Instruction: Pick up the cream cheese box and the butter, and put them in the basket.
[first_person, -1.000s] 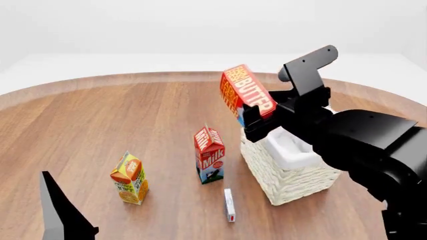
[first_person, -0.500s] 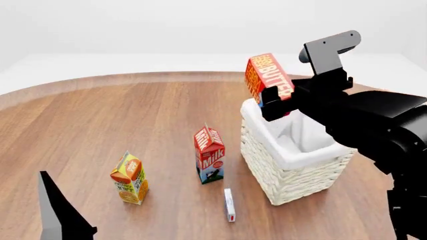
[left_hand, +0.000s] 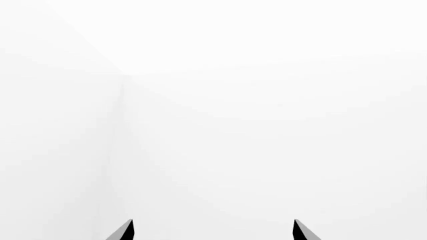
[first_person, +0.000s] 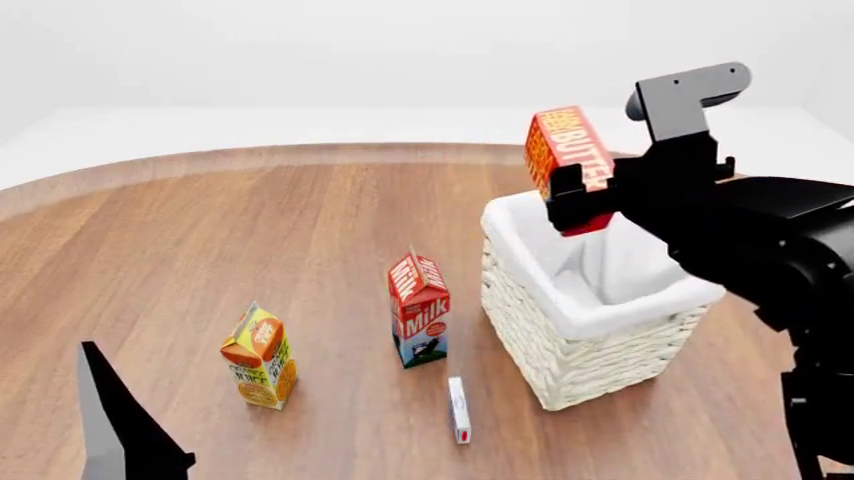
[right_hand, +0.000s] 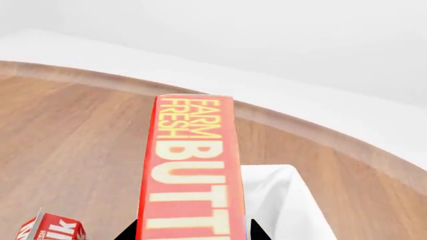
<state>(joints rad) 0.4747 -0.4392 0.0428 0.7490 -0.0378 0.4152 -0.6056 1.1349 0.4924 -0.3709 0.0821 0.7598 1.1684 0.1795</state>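
Observation:
The red-and-orange butter hangs upright in the air over the far rim of the white wicker basket, with my right gripper shut on its lower end. In the right wrist view the butter fills the middle between the two dark fingertips, with the basket's white liner behind it. The small flat cream cheese box lies on the table in front of the basket's near-left corner. My left gripper sits low at the near left, open, and its wrist view shows only white background between its fingertips.
A red-and-white milk carton stands just left of the basket. An orange juice carton stands further left. The round wooden table curves away at the back, with its edge beyond the basket.
My right gripper has carried the butter to the right, from beside the basket's left-far corner to above its far rim. The left arm has not moved.

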